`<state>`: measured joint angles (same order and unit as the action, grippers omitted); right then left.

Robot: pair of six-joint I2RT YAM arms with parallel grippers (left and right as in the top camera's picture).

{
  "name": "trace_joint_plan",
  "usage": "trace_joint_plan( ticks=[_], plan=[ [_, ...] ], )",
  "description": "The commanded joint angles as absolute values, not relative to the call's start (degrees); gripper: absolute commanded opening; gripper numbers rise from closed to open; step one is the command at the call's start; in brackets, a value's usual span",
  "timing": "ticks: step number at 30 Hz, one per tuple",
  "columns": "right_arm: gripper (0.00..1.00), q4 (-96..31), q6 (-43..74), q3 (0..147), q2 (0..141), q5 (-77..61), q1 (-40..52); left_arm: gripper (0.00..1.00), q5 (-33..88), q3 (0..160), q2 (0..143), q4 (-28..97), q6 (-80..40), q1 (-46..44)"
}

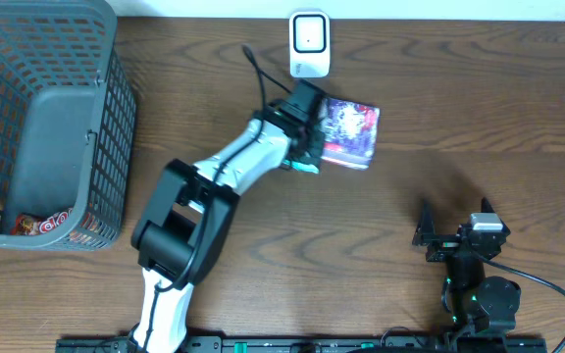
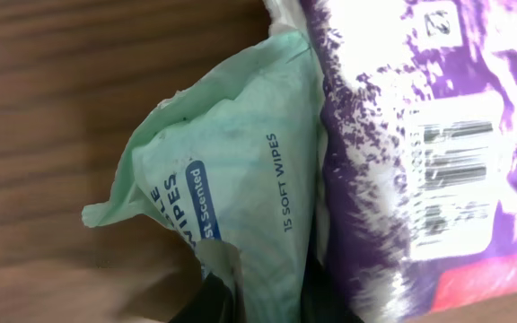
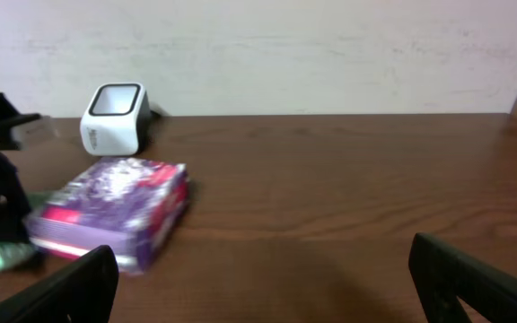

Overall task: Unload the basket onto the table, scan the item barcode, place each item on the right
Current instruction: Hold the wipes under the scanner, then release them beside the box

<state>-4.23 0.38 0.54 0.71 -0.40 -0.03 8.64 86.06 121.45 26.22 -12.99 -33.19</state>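
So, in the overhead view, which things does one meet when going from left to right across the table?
basket → scanner → purple package → right hand

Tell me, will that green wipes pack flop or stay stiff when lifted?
Probably floppy: the wipes pack is soft film, creased and crumpled at its sealed edge. Likely light, since it says only 15 wipes. The glossy wrapper may be slippery, though the left gripper pinches it.
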Motion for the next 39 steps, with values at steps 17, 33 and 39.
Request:
trace_joint_plan(
  ticks=[17, 33, 39],
  plan=[
    [0.99, -4.27, 0.16, 0.32, 0.49, -0.32, 0.43, 0.09, -9.54, 86.91, 120.92, 21.89, -23.22, -34.92],
    [0.99, -4.29, 0.16, 0.32, 0.49, -0.32, 0.43, 0.29, -4.97, 86.91, 120.53, 22.61, -21.82, -32.34],
    [0.99, -4.27, 0.16, 0.32, 0.49, -0.32, 0.43, 0.62, -4.89, 86.91, 114.30, 23.40, -21.04, -32.32]
  ],
)
